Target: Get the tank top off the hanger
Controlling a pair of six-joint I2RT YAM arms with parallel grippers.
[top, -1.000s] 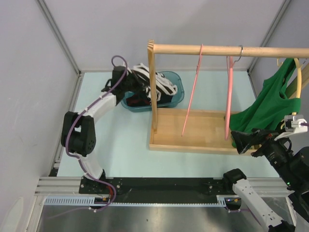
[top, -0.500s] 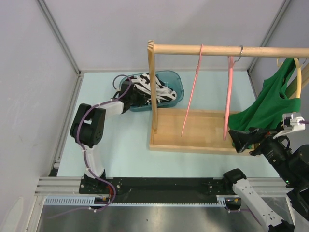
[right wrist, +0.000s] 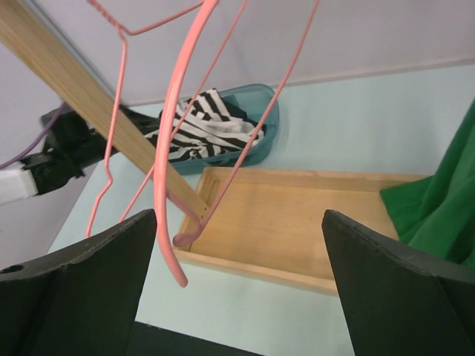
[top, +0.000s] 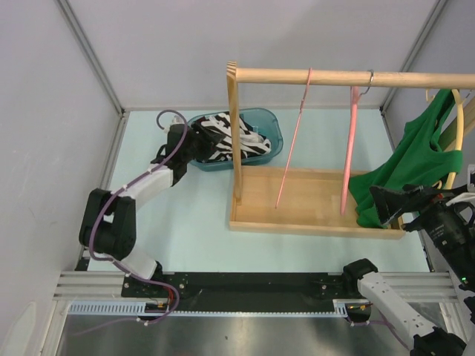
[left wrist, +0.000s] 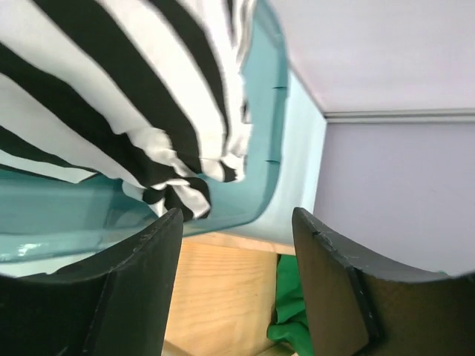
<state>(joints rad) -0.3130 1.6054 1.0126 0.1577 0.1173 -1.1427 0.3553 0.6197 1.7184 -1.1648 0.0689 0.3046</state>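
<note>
A green tank top (top: 415, 159) hangs from a yellow hanger (top: 461, 119) at the right end of the wooden rod (top: 334, 76), its lower part draped onto the rack's tray. In the right wrist view only its edge (right wrist: 445, 200) shows. My right gripper (top: 386, 204) stands open just left of its lower part, with nothing between the fingers (right wrist: 237, 222). By the teal bin's left rim my left gripper (top: 194, 144) is open and empty (left wrist: 237, 215).
A black-and-white striped garment (top: 237, 137) lies in the teal bin (top: 273, 133). Two bare pink hangers (top: 297, 126) (top: 350, 141) hang from the rod over the wooden tray (top: 312, 196). One pink hanger (right wrist: 174, 111) swings close before the right wrist camera.
My left gripper lowered the striped garment into the bin, opened and drew back to the left. The right gripper shifted a little right, towards the green fabric.
</note>
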